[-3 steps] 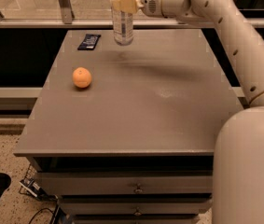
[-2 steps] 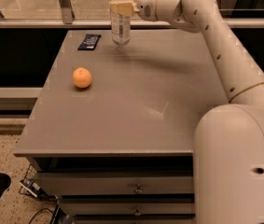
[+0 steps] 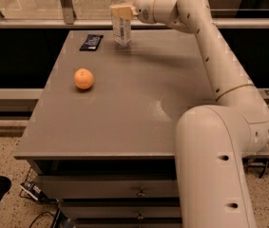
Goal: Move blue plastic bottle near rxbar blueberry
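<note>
The blue plastic bottle (image 3: 121,28) stands upright at the far edge of the table, white cap on top. My gripper (image 3: 122,11) reaches in from the right and is shut on the bottle's upper part. The bottle's base looks to be on or just above the tabletop. The rxbar blueberry (image 3: 91,42), a flat dark navy wrapper, lies on the table just left of the bottle, a short gap between them.
An orange fruit (image 3: 83,78) sits on the left part of the grey table (image 3: 124,122). A rail and window posts (image 3: 67,4) run behind the far edge. My arm (image 3: 215,65) spans the table's right side. Drawers sit below the front edge.
The arm has moved left and down and the bottle has moved with the gripper, ending close beside the dark bar. The orange and the bar have not moved.
</note>
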You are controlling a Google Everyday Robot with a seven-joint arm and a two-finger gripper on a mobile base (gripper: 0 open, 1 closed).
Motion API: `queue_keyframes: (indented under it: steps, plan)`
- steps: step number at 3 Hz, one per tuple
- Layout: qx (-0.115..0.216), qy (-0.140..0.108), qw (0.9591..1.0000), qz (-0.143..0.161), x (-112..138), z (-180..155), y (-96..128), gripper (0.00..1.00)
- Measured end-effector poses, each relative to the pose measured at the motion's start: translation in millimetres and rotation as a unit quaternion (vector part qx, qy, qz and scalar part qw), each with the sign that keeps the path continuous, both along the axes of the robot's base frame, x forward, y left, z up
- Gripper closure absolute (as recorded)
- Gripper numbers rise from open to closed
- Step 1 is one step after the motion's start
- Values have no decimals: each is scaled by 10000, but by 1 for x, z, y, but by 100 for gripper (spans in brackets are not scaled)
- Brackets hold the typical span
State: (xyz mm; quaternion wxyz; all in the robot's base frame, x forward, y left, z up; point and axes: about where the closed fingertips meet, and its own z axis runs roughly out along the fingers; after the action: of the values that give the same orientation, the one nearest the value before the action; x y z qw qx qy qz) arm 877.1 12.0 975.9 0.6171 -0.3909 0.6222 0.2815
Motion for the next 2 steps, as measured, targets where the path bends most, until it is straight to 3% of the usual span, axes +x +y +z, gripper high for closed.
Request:
queue_keyframes:
  steps: [1, 2]
  plan:
    - [23, 47, 9999, 88, 5, -7, 12, 100]
    - [27, 54, 9999, 113, 5, -8, 16, 84]
